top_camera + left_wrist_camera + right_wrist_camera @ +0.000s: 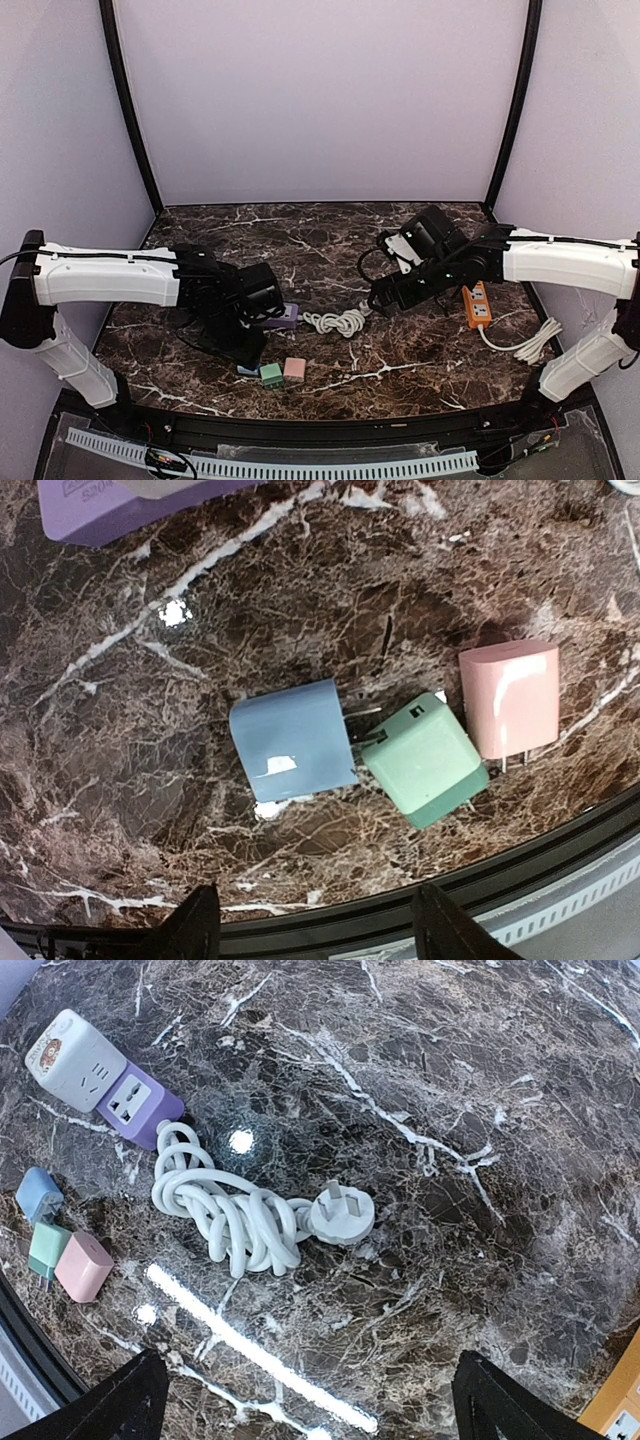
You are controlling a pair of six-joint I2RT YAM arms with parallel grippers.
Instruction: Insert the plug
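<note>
The step in hand is judged to be the left claw's reach for the blue adapter. The white plug (342, 1215) lies on the counter (520, 1110) at the end of the coiled cable (235, 1220), below the right claw (310, 1360). That claw is held wide open, with nothing between its fingers. The left claw (315, 895) is likewise spread and empty, above the blue adapter (292, 740). The green adapter (425, 760) and the pink adapter (510, 698) are set beside it.

For a good reach, the left claw is best centred over the blue adapter's body. It is best closed across the narrow sides, so that the prongs are left free. The orange power strip (478, 305), well apart to the right, is taken as the likely socket.

The plug's long axis is seen to follow the cable's exit line. In the right wrist view the cable end is turned left toward the coil, the head right. Whether the prongs are turned upward cannot be told.
</note>
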